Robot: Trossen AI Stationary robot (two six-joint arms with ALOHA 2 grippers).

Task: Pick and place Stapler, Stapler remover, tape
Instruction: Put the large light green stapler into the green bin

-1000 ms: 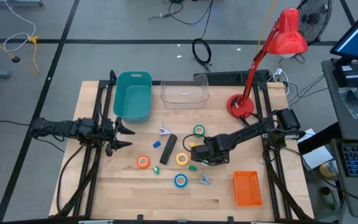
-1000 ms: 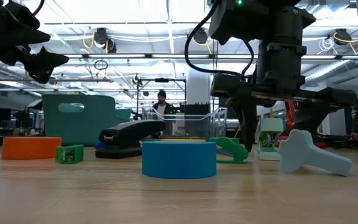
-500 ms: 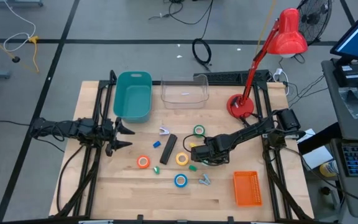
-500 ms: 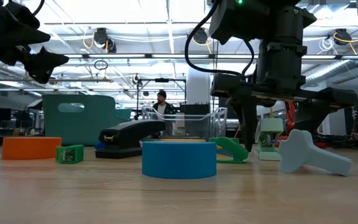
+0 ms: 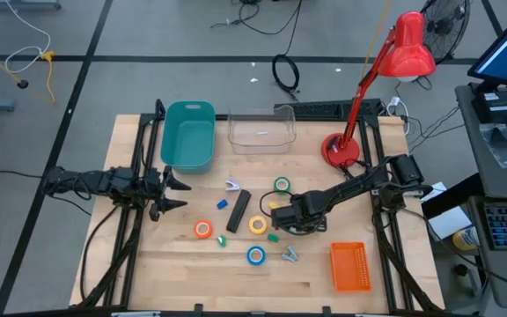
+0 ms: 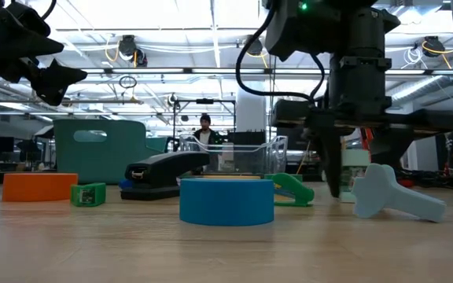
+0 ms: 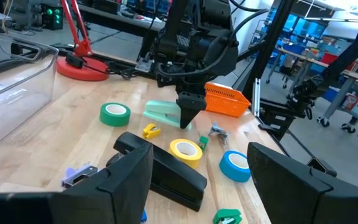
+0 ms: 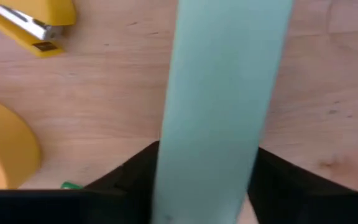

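Note:
A pale green stapler (image 7: pixel 164 112) lies on the table's middle right, and my right gripper (image 8: pixel 204 186) stands over it, pointing down and closing on it. The high view hides this stapler under the gripper (image 5: pixel 282 214). Around it lie the tape rolls: green (image 5: pixel 282 185), yellow (image 5: pixel 258 225), blue (image 5: pixel 255 255) and orange (image 5: pixel 202 229). Also there are a black stapler (image 5: pixel 238 211) and a small yellow stapler (image 8: pixel 33 22). Which piece is the stapler remover I cannot tell. My left gripper (image 5: pixel 176 192) waits open at the table's left, above the wood. My right gripper is closing on the pale green stapler's two long sides (image 8: pixel 166 168) with its two fingers. The fingers (image 8: pixel 132 180) come from above, pointing down, and lie across the stapler's length. The stapler rests on the table.
A teal bin (image 5: pixel 188 134) and a clear bin (image 5: pixel 260 130) stand at the far edge, with a red desk lamp (image 5: pixel 341 150) to their right. An orange basket (image 5: pixel 350 266) sits near right. Small green (image 5: pixel 273 236) and grey (image 5: pixel 289 254) pieces lie near the blue roll.
My right gripper has stayed in place over the pale green stapler, and its fingers have drawn closer to the stapler's sides. The stapler has shifted slightly.

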